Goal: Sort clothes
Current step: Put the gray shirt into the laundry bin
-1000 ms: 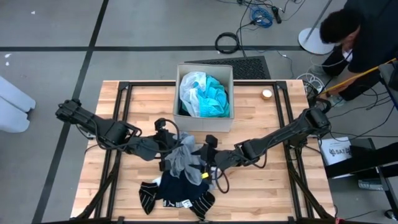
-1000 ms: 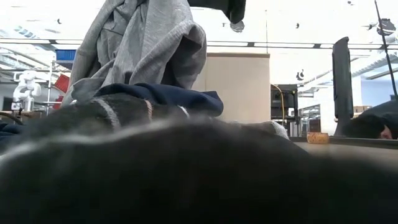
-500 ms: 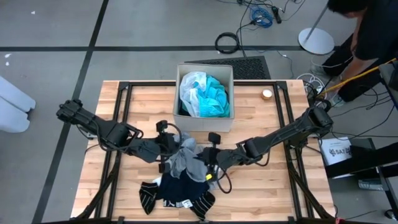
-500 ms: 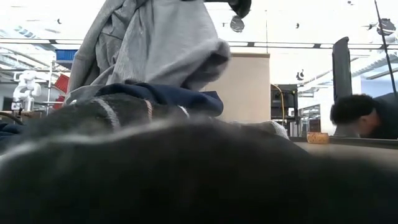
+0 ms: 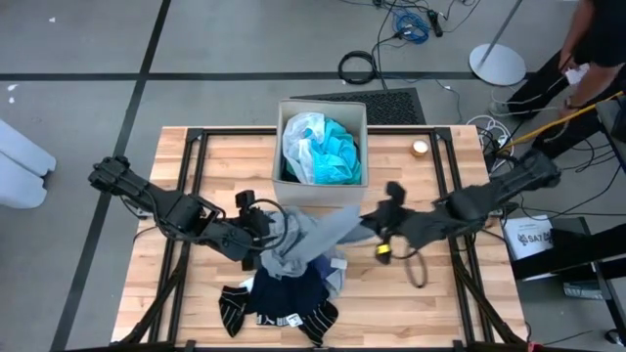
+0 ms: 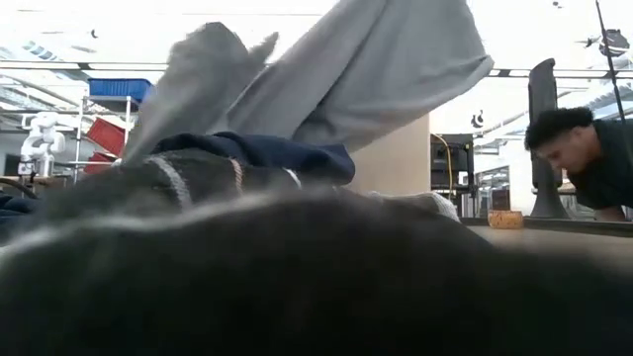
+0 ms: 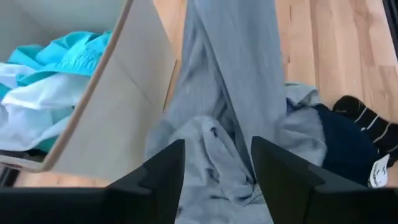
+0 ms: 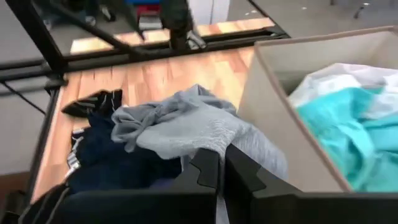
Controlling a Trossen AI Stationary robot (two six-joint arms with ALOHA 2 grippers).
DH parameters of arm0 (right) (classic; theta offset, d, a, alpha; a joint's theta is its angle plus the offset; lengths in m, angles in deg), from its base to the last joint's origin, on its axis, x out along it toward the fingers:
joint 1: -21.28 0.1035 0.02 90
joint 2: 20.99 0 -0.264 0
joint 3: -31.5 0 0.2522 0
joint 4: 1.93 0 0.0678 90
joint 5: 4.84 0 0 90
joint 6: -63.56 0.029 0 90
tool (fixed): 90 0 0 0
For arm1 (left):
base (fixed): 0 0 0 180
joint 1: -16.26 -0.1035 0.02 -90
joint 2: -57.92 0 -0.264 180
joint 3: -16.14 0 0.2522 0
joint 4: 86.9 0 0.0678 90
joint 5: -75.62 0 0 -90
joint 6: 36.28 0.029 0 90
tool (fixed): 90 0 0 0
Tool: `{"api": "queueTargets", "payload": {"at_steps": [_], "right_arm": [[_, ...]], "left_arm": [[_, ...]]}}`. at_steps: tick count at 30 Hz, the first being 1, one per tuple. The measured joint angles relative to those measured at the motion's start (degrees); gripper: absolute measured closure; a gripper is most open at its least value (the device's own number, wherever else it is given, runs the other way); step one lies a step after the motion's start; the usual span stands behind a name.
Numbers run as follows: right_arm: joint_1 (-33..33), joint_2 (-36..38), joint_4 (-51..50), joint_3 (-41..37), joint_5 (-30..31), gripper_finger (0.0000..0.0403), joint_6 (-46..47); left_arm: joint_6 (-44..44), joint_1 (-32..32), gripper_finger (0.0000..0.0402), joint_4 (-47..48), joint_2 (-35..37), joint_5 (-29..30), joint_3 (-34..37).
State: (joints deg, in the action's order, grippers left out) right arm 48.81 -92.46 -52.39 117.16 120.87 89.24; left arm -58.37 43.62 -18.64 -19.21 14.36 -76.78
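The grey top stretches from the clothes pile at the table's near middle out to my right gripper, which is shut on it. My left gripper stands open at the top's other end, with grey cloth lying between its fingers. The navy piece and black striped socks lie under and beside the top. The turquoise shirt and white sheer piece lie inside the beige box. My left gripper has the bunched end of the grey top between its open fingers; I cannot tell whether they touch it. My right gripper pinches a bunched part of the grey top between its two fingers, slanting down from the table's right. The cloth runs drawn out from there down to the pile, its far end resting on the navy piece.
The beige box stands just beyond the grippers at the table's far middle. A small round roll sits on the table to the box's right. A person bends near the table's far right corner. Bare wood lies left and right of the pile.
My right gripper has taken hold of the grey top and gone up and toward the table's right edge. The top, which hung bunched above the pile, is now pulled out sideways into a long band. Its left end stays by my left gripper.
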Motion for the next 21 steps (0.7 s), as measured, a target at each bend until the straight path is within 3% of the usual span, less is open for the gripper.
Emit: {"api": "queueTargets", "payload": {"at_steps": [5,11,18,21], "right_arm": [[3.1,4.1,-1.9,0.0,0.7,0.0403,2.2],[3.8,4.4,-1.8,0.0,0.7,0.0403,2.2],[3.8,4.2,-1.8,0.0,0.6,0.0403,2.2],[3.8,4.2,-1.8,0.0,0.5,0.0403,2.2]], "left_arm": [[2.5,0.0,0.0201,-8.6,0.0,-1.0,5.1],[9.3,0.0,0.0201,-23.9,-0.1,-9.4,13.4],[9.5,-1.2,0.0201,-27.1,-5.6,-9.9,18.3],[13.0,-1.9,0.0201,-27.2,-9.2,-13.1,18.4]]}}
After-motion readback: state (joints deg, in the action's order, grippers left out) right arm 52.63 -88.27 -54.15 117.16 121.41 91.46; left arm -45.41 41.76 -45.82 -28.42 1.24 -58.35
